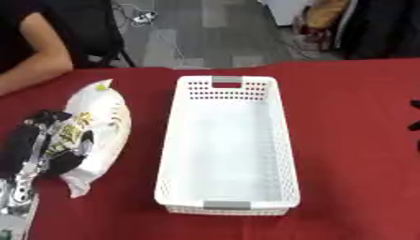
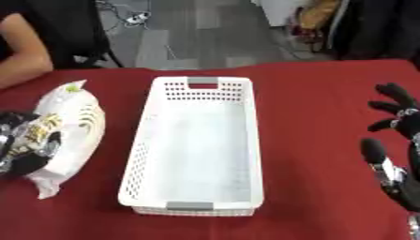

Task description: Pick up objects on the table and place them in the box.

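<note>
White snack bag [image 1: 98,126] lies flat on the red table [image 1: 344,140], just left of the white perforated box [image 1: 228,140], which holds nothing you can see. Your left hand [image 1: 37,150] is over the bag's left side, its dark fingers curled onto the printed face and the near edge; the bag does not look lifted yet. Your right hand [image 2: 393,154] waits well to the right of the box, fingers spread apart and pointing left, holding nothing.

Watch the grip first. The bag looks soft and puffy, so fingers set only on one edge may let it fold, swing or slide out as you raise it. Its far tip points toward the box's back corner, and the crimped tail hangs nearest you; either end could catch the box's left wall if you carry it across low, and that light box may shift or tip. Lift clear of the rim before moving right.
</note>
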{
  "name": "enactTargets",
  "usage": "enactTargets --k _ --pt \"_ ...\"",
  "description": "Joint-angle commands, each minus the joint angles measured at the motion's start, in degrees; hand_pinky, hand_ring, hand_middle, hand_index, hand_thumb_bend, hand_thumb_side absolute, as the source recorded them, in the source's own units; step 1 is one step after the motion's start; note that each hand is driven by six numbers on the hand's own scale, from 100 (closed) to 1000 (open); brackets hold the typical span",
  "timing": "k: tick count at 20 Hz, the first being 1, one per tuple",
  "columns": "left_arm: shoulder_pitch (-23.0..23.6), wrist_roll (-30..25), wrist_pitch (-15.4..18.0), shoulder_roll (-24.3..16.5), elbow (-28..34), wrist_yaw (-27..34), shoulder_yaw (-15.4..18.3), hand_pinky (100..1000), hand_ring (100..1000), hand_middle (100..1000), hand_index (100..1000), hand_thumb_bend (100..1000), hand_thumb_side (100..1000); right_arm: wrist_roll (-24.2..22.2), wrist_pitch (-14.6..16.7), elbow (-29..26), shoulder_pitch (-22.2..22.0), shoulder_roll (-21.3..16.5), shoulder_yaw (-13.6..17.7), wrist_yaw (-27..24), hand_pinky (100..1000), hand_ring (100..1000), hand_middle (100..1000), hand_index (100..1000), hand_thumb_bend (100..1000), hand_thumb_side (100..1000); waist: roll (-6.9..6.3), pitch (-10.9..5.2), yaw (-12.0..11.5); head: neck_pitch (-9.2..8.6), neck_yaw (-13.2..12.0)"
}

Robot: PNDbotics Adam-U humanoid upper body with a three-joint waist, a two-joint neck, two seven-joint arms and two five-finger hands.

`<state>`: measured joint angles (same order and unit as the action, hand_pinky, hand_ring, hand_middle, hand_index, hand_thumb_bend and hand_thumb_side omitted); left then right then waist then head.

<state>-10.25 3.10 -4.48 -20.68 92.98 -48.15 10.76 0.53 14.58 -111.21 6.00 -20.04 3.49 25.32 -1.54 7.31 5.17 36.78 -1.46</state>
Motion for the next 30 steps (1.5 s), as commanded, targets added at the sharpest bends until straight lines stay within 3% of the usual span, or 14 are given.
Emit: enactTargets --k 1,15,20,25,30 --pt "-0.2 -0.3 0.2 -0.9 0.7 0.3 -0.1 100 100 216 138 100 386 0.2 -0.1 -0.8 0.3 -0.5 0.3 -0.1 558 797 891 1000 556 935 0.03 -0.61 0.0 -0.53 0.7" --pt "-1.7 1.0 -0.8 -1.6 3.4 2.1 1.1 100 100 203 132 100 407 0.3 -0.1 -0.7 0.3 -0.5 0.3 -0.1 558 797 891 1000 542 939 0.00 -0.69 0.1 -0.61 0.9" --pt "-7.7 6.6 -3.2 -5.3 12.8 8.9 3.5 100 100 169 133 100 470 0.3 -0.1 -0.6 0.1 -0.6 0.3 -0.1 558 798 891 1000 538 940 -0.05 -0.99 -0.1 -0.61 0.9" --pt "-11.5 6.2 -2.3 -9.6 17.9 13.0 0.4 100 100 154 132 100 479 0.2 0.0 -0.5 0.1 -0.7 0.1 -0.1 558 798 891 1000 537 940 -0.16 -1.12 0.2 -0.61 0.7" --pt "-15.1 4.5 -0.6 -11.0 18.7 14.8 -2.4 100 100 140 131 100 482 0.1 0.0 -0.5 0.1 -0.8 0.0 -0.2 558 798 891 1000 537 939 -0.24 -1.20 0.4 -0.70 0.6"
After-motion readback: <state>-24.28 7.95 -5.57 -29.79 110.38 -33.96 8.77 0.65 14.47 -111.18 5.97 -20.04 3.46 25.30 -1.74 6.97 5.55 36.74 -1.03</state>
